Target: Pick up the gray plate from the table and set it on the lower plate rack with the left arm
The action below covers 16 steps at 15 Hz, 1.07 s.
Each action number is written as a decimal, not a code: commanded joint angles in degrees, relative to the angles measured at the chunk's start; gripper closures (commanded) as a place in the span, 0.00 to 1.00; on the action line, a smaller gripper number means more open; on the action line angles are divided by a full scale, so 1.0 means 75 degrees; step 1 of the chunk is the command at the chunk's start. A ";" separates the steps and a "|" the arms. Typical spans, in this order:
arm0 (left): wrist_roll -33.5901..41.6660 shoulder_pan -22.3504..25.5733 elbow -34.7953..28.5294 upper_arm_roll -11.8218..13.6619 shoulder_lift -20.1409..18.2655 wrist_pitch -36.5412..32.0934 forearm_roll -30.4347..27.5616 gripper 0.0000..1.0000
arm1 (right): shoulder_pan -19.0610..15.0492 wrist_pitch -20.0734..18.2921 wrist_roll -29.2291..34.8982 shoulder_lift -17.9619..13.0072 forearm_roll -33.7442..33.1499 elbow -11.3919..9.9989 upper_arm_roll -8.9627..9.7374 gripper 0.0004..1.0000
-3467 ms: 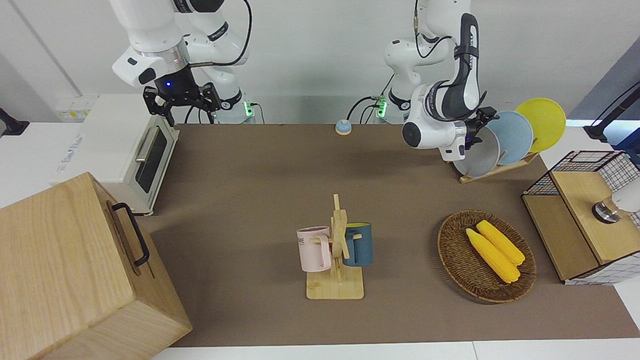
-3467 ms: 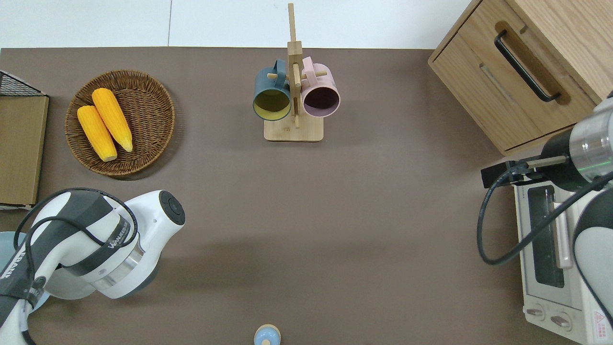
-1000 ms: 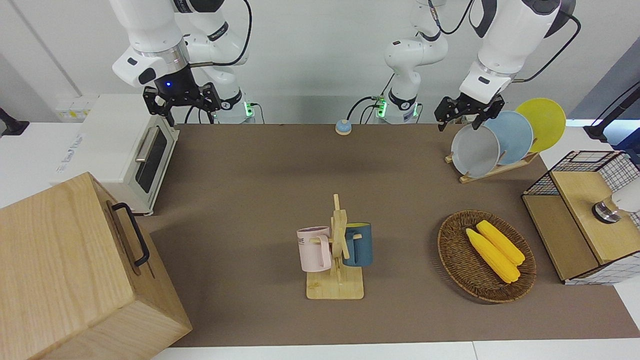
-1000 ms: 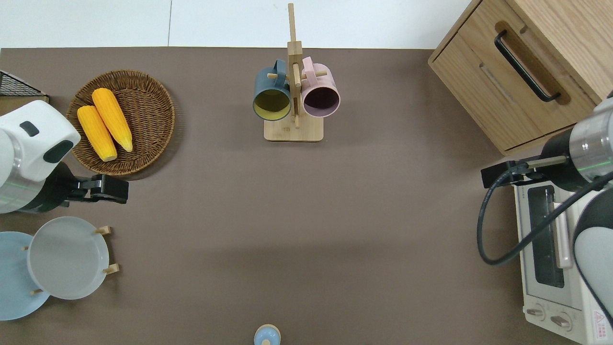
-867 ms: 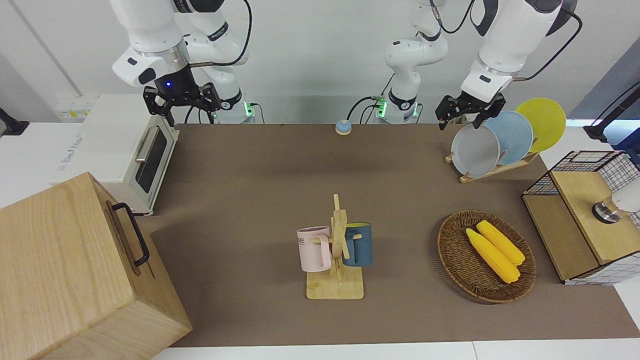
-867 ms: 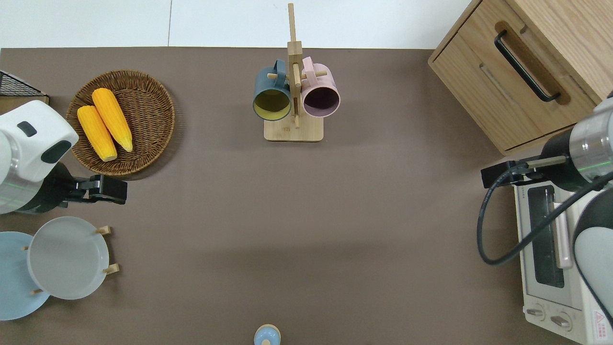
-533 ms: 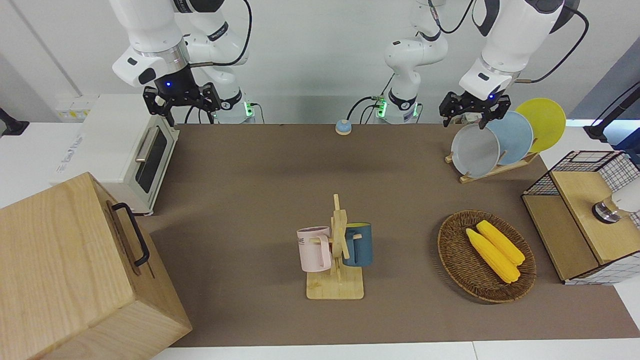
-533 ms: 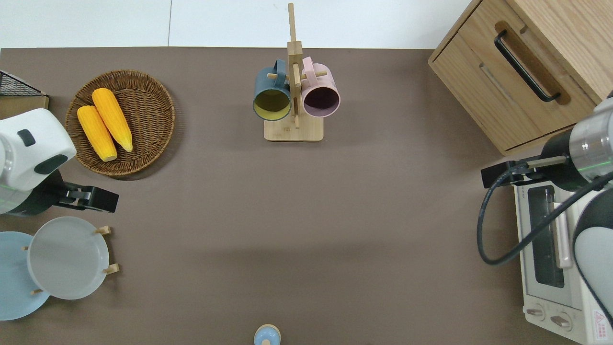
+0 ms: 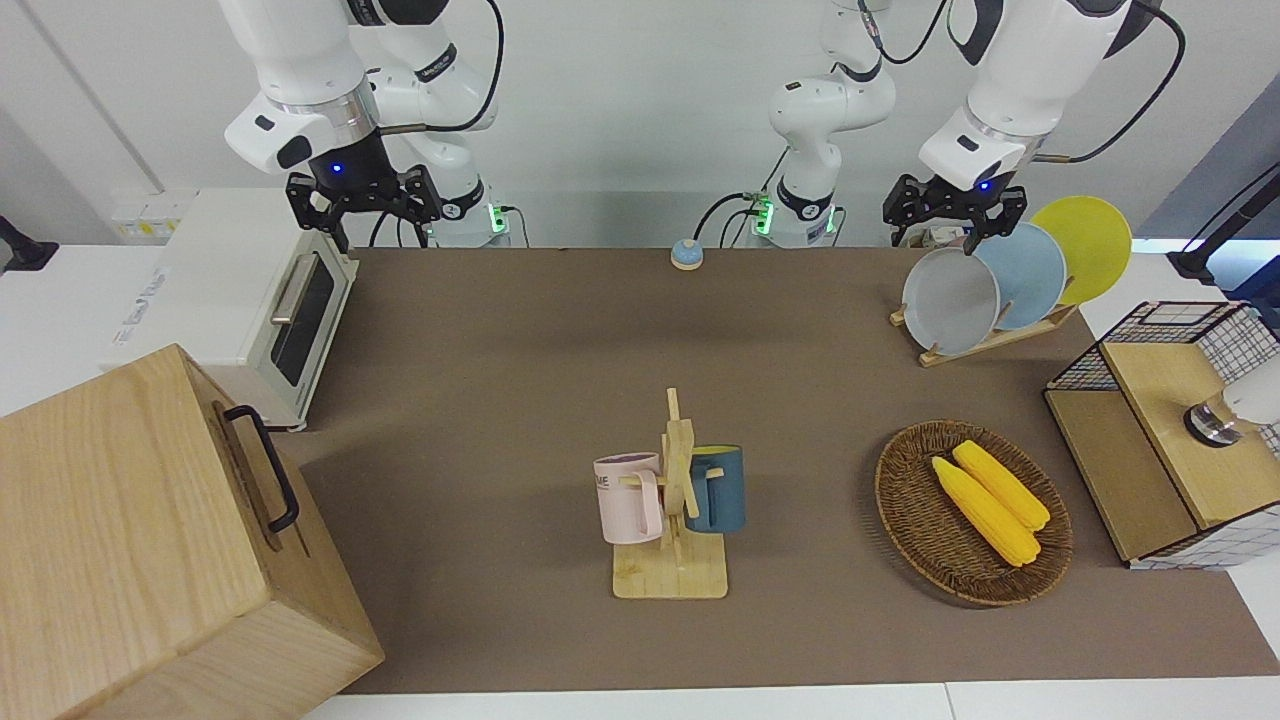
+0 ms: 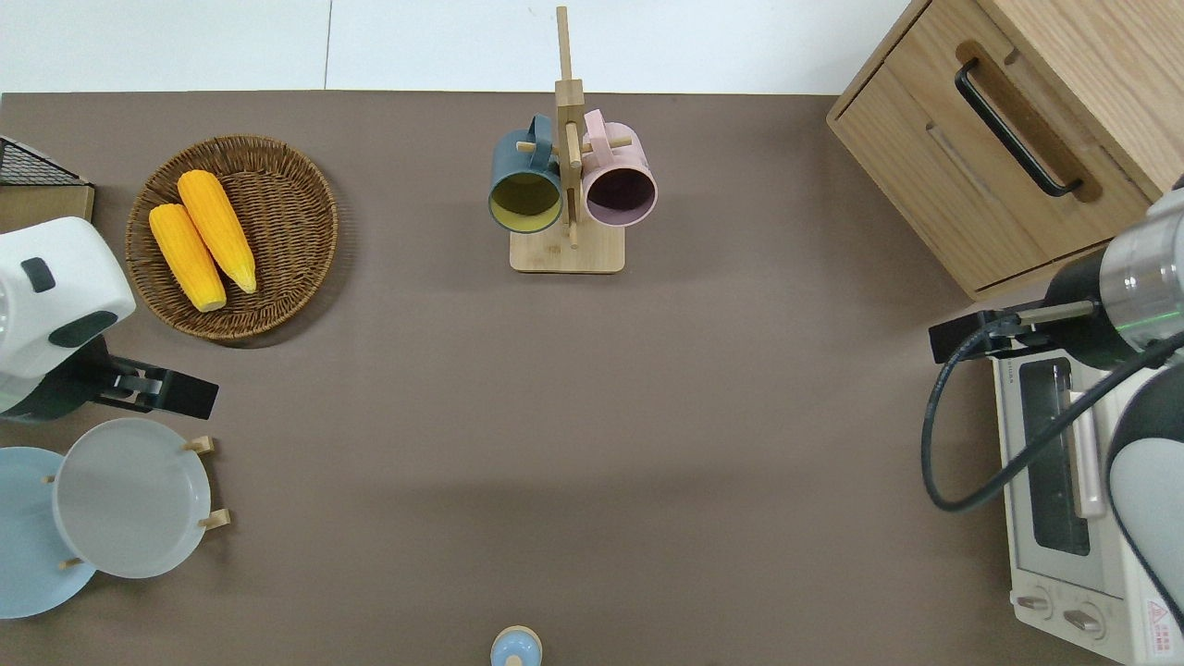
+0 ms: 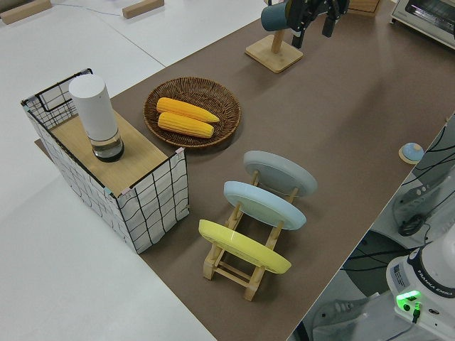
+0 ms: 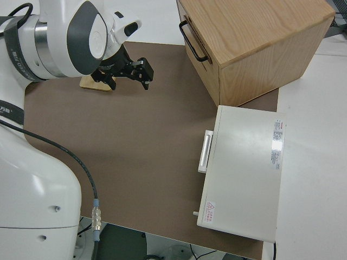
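The gray plate (image 9: pixel 950 300) stands on edge in the end slot of the lower plate rack (image 9: pixel 985 343), at the left arm's end of the table; it also shows in the overhead view (image 10: pixel 129 497) and the left side view (image 11: pixel 279 172). My left gripper (image 9: pixel 953 218) is open and empty, raised clear of the plate. In the overhead view the left gripper (image 10: pixel 157 390) is over bare mat between the wicker basket and the gray plate. My right gripper (image 9: pixel 365 200) is parked, with its fingers open.
A sky-blue plate (image 9: pixel 1030 275) and a yellow plate (image 9: pixel 1085 245) fill the other rack slots. A wicker basket (image 9: pixel 890 480) holds two corn cobs. A mug tree (image 9: pixel 672 500) holds two mugs mid-table. A wire-sided box (image 9: pixel 1170 430), toaster oven (image 9: pixel 250 300) and wooden cabinet (image 9: pixel 140 540) stand at the ends.
My left gripper, earlier down at the gray plate on the rack, has risen. Over the last second it drifted slightly toward the robots. The plate stays in its slot.
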 commanded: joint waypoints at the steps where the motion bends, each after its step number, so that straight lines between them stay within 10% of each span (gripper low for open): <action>1: 0.0058 0.0217 0.0041 0.0029 -0.0047 0.0224 0.0040 0.01 | -0.0154 -0.0109 0.0098 -0.0020 -0.0012 0.0069 0.0134 0.02; 5: -0.0095 0.0042 0.0029 0.0238 -0.0047 0.0401 0.0051 0.01 | -0.0142 -0.0109 0.0098 -0.0020 -0.0012 0.0069 0.0134 0.02; 12: -0.0529 -0.2241 0.0041 0.2370 -0.0035 0.0401 0.0063 0.01 | -0.0154 -0.0109 0.0098 -0.0020 -0.0012 0.0069 0.0134 0.02; 16: -0.0412 -0.2150 0.0041 0.2408 -0.0035 0.0401 0.0051 0.01 | -0.0142 -0.0109 0.0098 -0.0009 -0.0012 0.0069 0.0134 0.02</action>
